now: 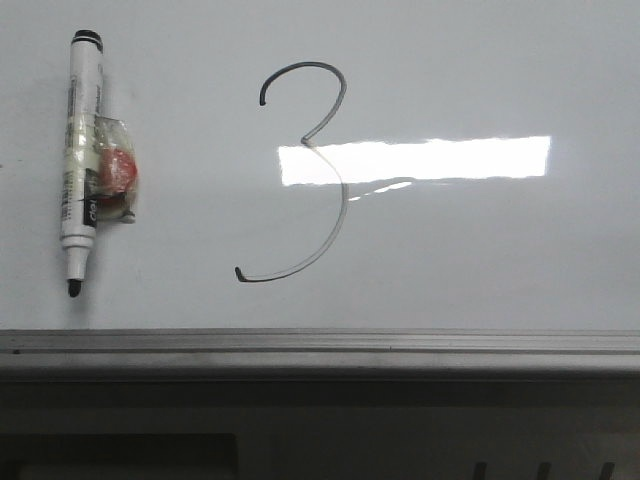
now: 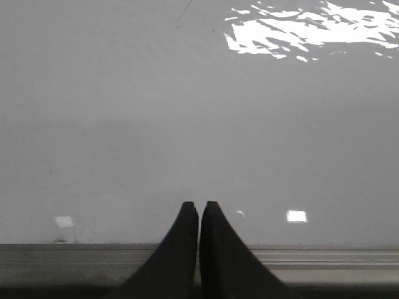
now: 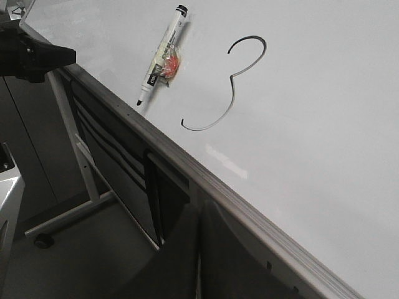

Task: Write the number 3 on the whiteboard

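Note:
The number 3 (image 1: pixel 310 170) is drawn in thin dark grey on the whiteboard (image 1: pixel 480 250), with a small upper loop and a wide lower curve. It also shows in the right wrist view (image 3: pixel 232 87). A white marker pen (image 1: pixel 80 160) with a black cap end and a red-and-clear wrapper lies on the board to the left of the digit, tip toward the rail; it shows in the right wrist view (image 3: pixel 161 56) too. My left gripper (image 2: pixel 199 205) is shut and empty over the board's edge. My right gripper (image 3: pixel 199 212) is shut and empty, off the board below its rail.
A grey metal rail (image 1: pixel 320 345) runs along the board's lower edge. A bright rectangular light reflection (image 1: pixel 415 160) crosses the digit. In the right wrist view the board's stand (image 3: pixel 81 162) with a caster and dark panels sits below the rail.

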